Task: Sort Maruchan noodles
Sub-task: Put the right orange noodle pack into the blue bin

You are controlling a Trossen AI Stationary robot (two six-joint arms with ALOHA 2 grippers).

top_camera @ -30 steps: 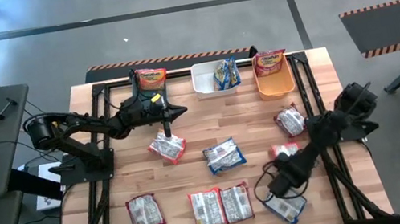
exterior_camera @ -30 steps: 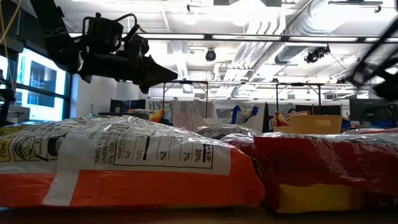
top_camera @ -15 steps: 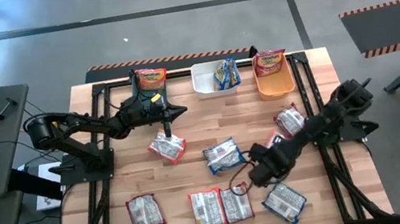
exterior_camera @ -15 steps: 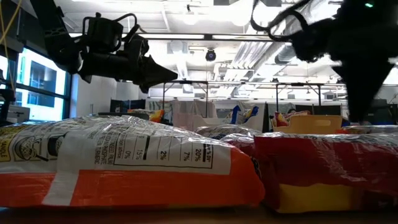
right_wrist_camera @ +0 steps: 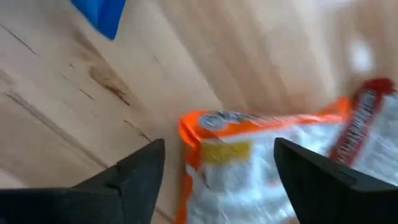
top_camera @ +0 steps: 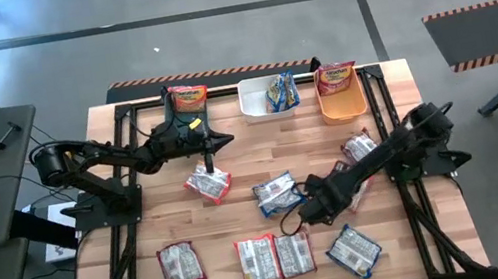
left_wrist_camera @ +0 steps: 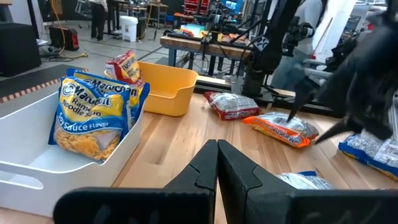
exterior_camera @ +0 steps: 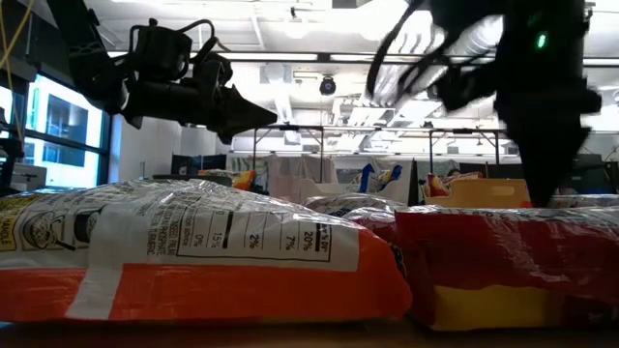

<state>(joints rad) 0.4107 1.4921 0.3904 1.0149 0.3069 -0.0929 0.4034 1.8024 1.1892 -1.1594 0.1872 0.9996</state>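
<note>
Right gripper (top_camera: 295, 221) stretched low mid-table, fingers apart over orange packet (right_wrist_camera: 249, 155); left gripper (top_camera: 227, 140) pinched together, raised; wrist view shows packet's edge.

"Maruchan Ramen Noodle Soup" and "Sauce Flavor" printed on the blue packet (left_wrist_camera: 96, 115) in the white bin (left_wrist_camera: 37, 155) (some letters creased). "15%", "2%", "7%", "20%" upside down on the nearest packet's silvery back (exterior_camera: 193, 246), low view.
</note>
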